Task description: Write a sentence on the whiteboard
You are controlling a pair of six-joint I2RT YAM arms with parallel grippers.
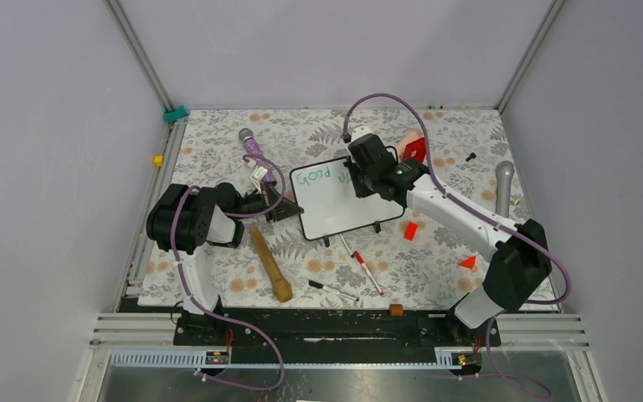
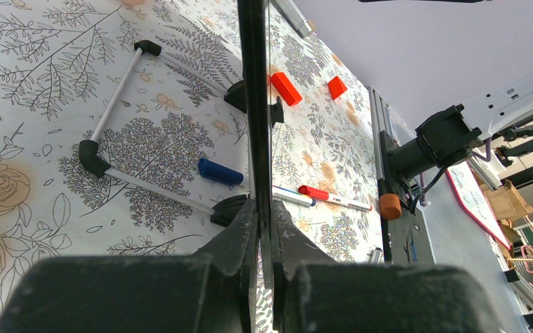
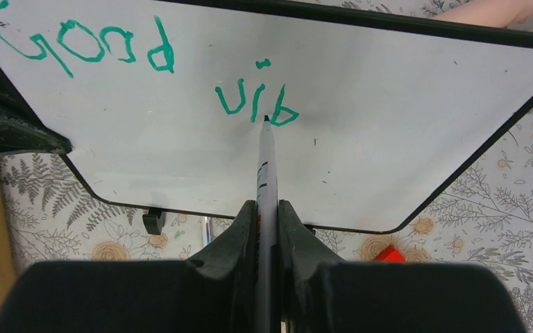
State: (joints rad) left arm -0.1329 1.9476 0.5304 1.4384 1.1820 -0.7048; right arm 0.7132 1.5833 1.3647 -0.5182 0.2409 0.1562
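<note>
The whiteboard (image 1: 343,209) stands tilted on its black feet in mid-table. The sentence in green reads "Good" (image 3: 83,45) and "vib" (image 3: 253,100) on the board (image 3: 402,125). My right gripper (image 1: 362,177) is over the board's upper right. In the right wrist view it (image 3: 267,208) is shut on a white marker (image 3: 266,173), whose tip touches the board just below the "b". My left gripper (image 1: 287,206) is at the board's left edge. In the left wrist view it (image 2: 264,211) is shut on that thin black edge (image 2: 253,104), seen edge-on.
A gold microphone (image 1: 270,265) lies near the left arm. A red-capped marker (image 1: 367,270) and a black one (image 1: 332,290) lie in front of the board. Red blocks (image 1: 410,230) (image 1: 467,262), a grey microphone (image 1: 503,186) and a purple one (image 1: 248,138) are scattered around.
</note>
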